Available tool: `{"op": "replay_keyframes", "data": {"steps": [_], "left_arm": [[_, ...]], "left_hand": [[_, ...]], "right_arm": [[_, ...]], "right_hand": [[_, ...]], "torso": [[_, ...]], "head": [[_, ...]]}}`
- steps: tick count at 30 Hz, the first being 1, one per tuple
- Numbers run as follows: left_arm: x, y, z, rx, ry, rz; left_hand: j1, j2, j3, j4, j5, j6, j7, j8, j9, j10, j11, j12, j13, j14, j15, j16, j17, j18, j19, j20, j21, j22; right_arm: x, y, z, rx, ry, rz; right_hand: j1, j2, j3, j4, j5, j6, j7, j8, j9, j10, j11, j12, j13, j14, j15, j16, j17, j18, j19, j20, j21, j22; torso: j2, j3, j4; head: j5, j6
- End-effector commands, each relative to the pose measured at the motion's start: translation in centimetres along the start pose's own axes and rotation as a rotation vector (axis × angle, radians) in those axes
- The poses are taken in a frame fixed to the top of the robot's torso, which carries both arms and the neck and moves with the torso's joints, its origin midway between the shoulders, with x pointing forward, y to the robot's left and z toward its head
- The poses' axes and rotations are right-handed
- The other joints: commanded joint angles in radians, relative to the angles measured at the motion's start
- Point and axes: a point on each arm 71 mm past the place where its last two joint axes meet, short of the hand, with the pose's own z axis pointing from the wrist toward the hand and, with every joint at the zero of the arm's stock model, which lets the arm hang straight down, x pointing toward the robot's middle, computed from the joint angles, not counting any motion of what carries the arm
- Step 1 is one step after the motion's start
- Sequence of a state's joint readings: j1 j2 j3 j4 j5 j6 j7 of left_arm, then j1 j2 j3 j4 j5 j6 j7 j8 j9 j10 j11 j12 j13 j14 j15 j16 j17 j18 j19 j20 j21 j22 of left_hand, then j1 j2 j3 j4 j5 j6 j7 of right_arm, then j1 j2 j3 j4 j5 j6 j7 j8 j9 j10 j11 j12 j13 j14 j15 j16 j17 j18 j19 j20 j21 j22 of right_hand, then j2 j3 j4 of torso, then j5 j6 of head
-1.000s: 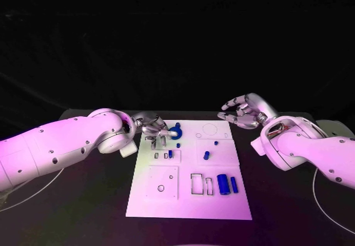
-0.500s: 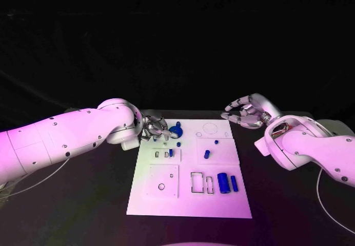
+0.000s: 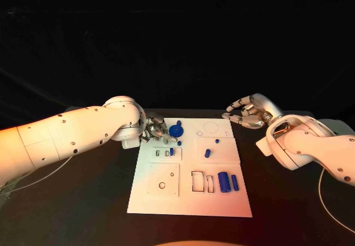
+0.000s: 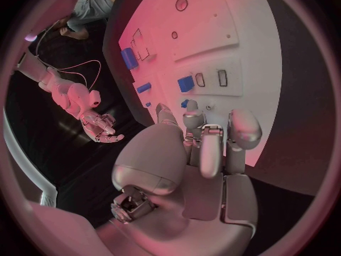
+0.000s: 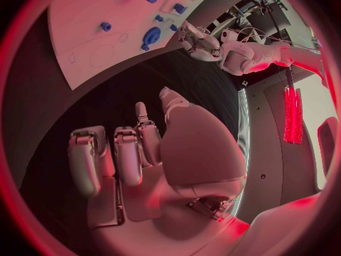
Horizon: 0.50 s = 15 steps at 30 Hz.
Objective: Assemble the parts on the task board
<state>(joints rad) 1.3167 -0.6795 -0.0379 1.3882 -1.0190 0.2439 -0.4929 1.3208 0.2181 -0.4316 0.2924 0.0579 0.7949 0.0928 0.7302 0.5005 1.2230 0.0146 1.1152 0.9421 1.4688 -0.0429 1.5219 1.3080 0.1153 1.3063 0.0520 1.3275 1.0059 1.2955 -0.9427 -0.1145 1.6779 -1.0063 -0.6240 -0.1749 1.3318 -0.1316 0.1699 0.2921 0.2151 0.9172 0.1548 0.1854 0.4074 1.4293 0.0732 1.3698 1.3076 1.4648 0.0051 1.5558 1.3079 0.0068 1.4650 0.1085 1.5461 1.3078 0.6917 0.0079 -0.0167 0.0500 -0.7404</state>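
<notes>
Task board (image 3: 222, 197), a white plate, is seen lying in the middle of the black desk (image 3: 89, 205). Small blue parts are spread over it: a round ring part (image 3: 176, 130) at the far left, two short pegs (image 3: 172, 151) just nearer, a small peg (image 3: 208, 152) near the middle, and two cylinders lying (image 3: 223, 182) at the near right beside rectangular slots. The left robot hand (image 3: 153, 128) is held at the board's far left edge, just beside the ring part; its fingers (image 4: 211, 153) are curled inward, and nothing is seen gripped in them. The right robot hand (image 3: 246, 114) is kept off the board's far right corner, well apart from the parts, with fingers (image 5: 128, 153) loosely bent and apart, holding nothing.
</notes>
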Motion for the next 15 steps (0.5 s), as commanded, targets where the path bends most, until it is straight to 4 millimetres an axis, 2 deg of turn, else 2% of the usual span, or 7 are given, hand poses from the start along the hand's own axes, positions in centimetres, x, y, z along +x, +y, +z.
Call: {"op": "replay_keyframes", "data": {"steps": [1, 6, 9, 12, 15], "left_arm": [[0.33, -0.23, 0.18, -0.015, 0.043, 0.031], [0.51, -0.57, 0.47, -0.017, 0.05, 0.045], [0.58, -0.74, 0.65, -0.023, 0.048, 0.071], [0.64, -0.86, 0.77, -0.027, 0.05, 0.092], [0.71, -0.97, 0.86, -0.03, 0.054, 0.106]], "left_hand": [[-0.007, 0.004, -0.031, 0.0, -0.004, -0.007, 0.001, -0.007, -0.002, 0.001, 0.004, 0.004, 0.003, 0.077, -0.003, 0.006, 0.164, -0.011, 0.006, -0.001, 0.005, 0.002], [-0.009, 0.005, -0.031, 0.0, -0.004, -0.007, 0.001, -0.009, -0.002, 0.002, 0.005, 0.007, 0.006, 0.077, -0.002, 0.007, 0.167, -0.011, 0.008, -0.001, 0.006, 0.006], [-0.01, 0.006, -0.031, 0.0, -0.004, -0.007, 0.002, -0.011, -0.002, 0.003, 0.005, 0.009, 0.009, 0.078, -0.002, 0.008, 0.168, -0.012, 0.009, -0.001, 0.009, 0.009], [-0.011, 0.007, -0.031, 0.0, -0.004, -0.006, 0.002, -0.011, -0.003, 0.003, 0.005, 0.01, 0.009, 0.078, -0.002, 0.008, 0.168, -0.012, 0.009, 0.0, 0.009, 0.01], [-0.012, 0.008, -0.03, 0.0, -0.004, -0.006, 0.002, -0.012, -0.003, 0.002, 0.005, 0.01, 0.008, 0.078, -0.002, 0.008, 0.168, -0.012, 0.008, 0.0, 0.009, 0.01]], "right_arm": [[0.14, 0.03, -0.03, 0.003, 0.016, -0.01], [0.2, 0.07, 0.0, 0.004, 0.017, -0.009], [0.22, 0.08, 0.0, 0.006, 0.016, -0.009], [0.22, 0.07, -0.01, 0.008, 0.016, -0.009], [0.23, 0.06, -0.02, 0.009, 0.016, -0.009]], "right_hand": [[-0.012, 0.001, 0.001, -0.002, 0.007, -0.001, -0.003, 0.004, 0.0, -0.005, -0.004, -0.006, 0.104, 0.093, -0.007, -0.007, 0.214, 0.002, 0.087, -0.004, -0.006, 0.242], [-0.014, 0.001, 0.0, -0.002, 0.007, -0.002, -0.002, 0.004, 0.0, -0.005, -0.004, -0.007, 0.103, 0.092, -0.007, -0.008, 0.213, 0.002, 0.087, -0.004, -0.008, 0.242], [-0.024, 0.003, -0.001, 0.0, 0.008, -0.005, -0.002, 0.005, -0.001, -0.007, -0.004, -0.01, 0.101, 0.092, -0.007, -0.009, 0.212, 0.003, 0.085, -0.005, -0.01, 0.24], [-0.024, 0.003, -0.001, 0.0, 0.008, -0.005, -0.002, 0.005, -0.001, -0.007, -0.004, -0.01, 0.101, 0.092, -0.007, -0.009, 0.212, 0.003, 0.085, -0.005, -0.01, 0.24], [-0.024, 0.003, -0.001, 0.0, 0.008, -0.005, -0.002, 0.005, -0.001, -0.007, -0.004, -0.01, 0.101, 0.092, -0.007, -0.009, 0.212, 0.003, 0.085, -0.005, -0.01, 0.24]], "torso": [[0.001, 0.0003, -0.0026], [0.002, 0.0, -0.0032], [0.003, -0.0008, -0.0024], [0.003, -0.0017, -0.0021], [0.003, -0.0007, -0.0027]], "head": [[0.003, 0.0], [0.004, 0.0], [0.003, 0.006], [0.004, 0.005], [0.006, 0.0]]}}
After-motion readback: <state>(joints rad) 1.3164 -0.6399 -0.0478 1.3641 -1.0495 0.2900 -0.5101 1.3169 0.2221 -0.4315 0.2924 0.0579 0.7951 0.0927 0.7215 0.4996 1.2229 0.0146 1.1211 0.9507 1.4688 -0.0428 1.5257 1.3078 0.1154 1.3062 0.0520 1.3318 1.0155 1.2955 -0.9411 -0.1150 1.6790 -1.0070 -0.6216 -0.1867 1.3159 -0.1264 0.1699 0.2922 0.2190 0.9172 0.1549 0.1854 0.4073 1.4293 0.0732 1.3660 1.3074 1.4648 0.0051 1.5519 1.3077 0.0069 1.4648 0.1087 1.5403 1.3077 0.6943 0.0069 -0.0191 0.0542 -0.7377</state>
